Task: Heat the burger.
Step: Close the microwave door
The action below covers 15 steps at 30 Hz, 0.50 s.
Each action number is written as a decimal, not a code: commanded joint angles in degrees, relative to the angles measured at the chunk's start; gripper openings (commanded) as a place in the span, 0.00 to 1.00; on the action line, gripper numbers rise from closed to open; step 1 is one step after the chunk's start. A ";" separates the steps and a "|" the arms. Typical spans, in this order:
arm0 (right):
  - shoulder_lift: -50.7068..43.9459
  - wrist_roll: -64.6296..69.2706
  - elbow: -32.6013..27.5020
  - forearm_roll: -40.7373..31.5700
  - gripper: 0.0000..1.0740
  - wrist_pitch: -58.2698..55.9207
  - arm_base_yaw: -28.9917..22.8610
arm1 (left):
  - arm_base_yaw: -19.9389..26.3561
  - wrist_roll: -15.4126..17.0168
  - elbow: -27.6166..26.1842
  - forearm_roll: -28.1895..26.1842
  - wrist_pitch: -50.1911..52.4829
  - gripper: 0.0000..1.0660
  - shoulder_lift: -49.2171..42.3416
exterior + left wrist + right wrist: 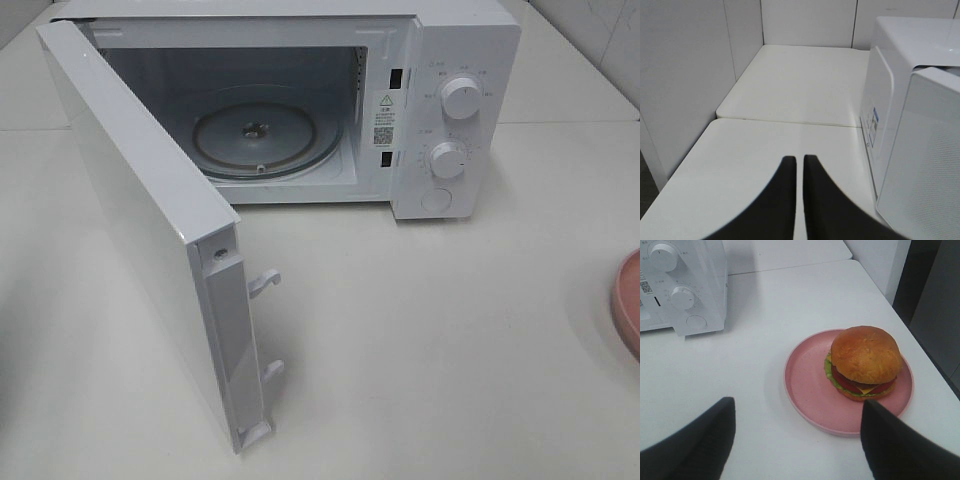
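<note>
The burger (864, 362), brown-orange bun over green lettuce, sits on a round pink plate (807, 385) on the white table in the right wrist view. My right gripper (797, 407) hovers over the plate's near edge, open, its black fingers (700, 440) wide apart and empty. Only the plate's rim (628, 300) shows at the right edge of the high view; the burger is out of that view. My left gripper (800, 161) is shut with nothing between its fingers, above bare table left of the microwave (910, 130). Neither arm shows in the high view.
The white microwave (440, 100) stands at the back with its door (150, 230) swung wide open toward the front left. Its glass turntable (265, 140) lies bare. Two knobs (460, 97) sit on its right panel. Walls bound the table on the left.
</note>
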<state>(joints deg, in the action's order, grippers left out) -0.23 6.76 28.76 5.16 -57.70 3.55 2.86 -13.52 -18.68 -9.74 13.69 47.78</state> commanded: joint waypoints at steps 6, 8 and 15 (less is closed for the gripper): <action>-1.72 -0.92 0.06 0.06 0.62 0.40 0.17 | -0.40 11.29 2.01 10.71 17.65 0.00 11.92; -1.72 -0.92 0.06 0.06 0.62 0.40 0.17 | -0.40 15.70 2.01 16.39 20.97 0.00 14.50; -1.72 -0.92 0.06 0.06 0.62 0.40 0.17 | -0.40 25.44 2.01 32.54 31.17 0.00 24.01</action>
<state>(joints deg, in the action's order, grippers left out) -0.23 6.76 28.76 5.16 -57.70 3.55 2.86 10.37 -16.79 20.28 42.51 71.28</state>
